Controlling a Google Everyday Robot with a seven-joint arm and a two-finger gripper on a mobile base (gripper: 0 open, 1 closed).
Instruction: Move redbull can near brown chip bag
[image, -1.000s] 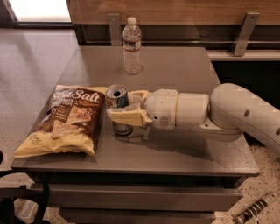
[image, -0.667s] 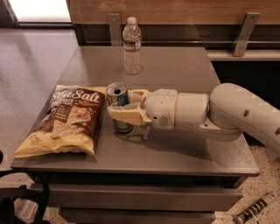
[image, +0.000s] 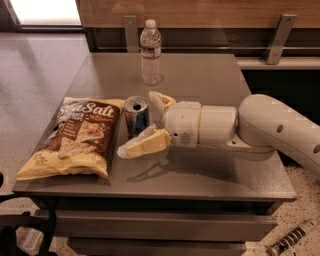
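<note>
The redbull can is set upright on the tabletop just beside the brown chip bag, as the task requires, so the claw, clamped on it a second ago, is now spread and seemingly no longer touching it.

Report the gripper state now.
Gripper: open, its fingers spread either side of the redbull can, which stands beside the brown chip bag.
</note>
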